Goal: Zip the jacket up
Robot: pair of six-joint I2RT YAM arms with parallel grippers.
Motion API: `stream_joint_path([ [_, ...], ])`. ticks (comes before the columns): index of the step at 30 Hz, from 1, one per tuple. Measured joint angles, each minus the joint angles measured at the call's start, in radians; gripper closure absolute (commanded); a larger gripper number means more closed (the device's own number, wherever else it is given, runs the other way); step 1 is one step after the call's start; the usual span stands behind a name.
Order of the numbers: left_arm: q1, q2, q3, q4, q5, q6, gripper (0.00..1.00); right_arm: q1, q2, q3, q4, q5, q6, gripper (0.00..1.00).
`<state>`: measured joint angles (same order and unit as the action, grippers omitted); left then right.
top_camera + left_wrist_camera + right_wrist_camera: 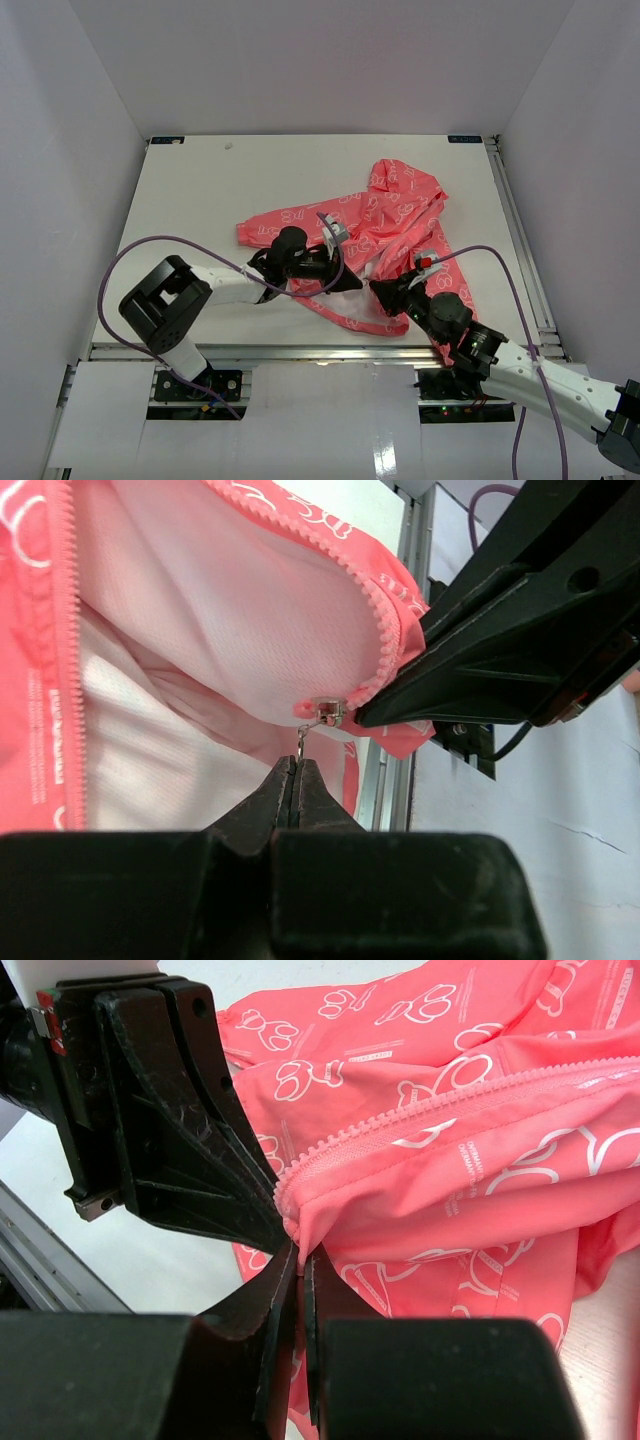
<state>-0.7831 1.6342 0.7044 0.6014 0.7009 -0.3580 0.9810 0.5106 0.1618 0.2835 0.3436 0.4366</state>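
Observation:
The coral-pink jacket (385,215) lies crumpled at the middle right of the white table, white lining (200,630) showing. Its zipper slider (325,710) sits at the bottom end of the teeth. My left gripper (296,763) is shut on the thin metal pull tab (302,742) hanging from that slider. In the top view the left gripper (356,282) meets the right gripper (381,291) at the jacket's near hem. My right gripper (303,1255) is shut on the pink hem corner (310,1222) just below the zipper teeth (430,1110), right beside the left gripper's black fingers (180,1140).
An aluminium rail (300,352) runs along the table's near edge, close under both grippers. Purple cables (150,245) loop over each arm. White walls (60,150) enclose the table on three sides. A sleeve (265,232) stretches left of the jacket body.

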Motion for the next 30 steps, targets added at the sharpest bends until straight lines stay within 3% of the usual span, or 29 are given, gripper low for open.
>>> stream_joint_path([
  [10,-0.003,-0.108,0.000,-0.103,-0.076,0.037,1.00,0.000,0.014,0.031,-0.019,-0.008,0.000,0.92],
  [30,-0.004,-0.094,-0.004,-0.129,-0.058,0.044,1.00,0.000,0.061,0.053,0.003,-0.031,-0.015,0.92],
])
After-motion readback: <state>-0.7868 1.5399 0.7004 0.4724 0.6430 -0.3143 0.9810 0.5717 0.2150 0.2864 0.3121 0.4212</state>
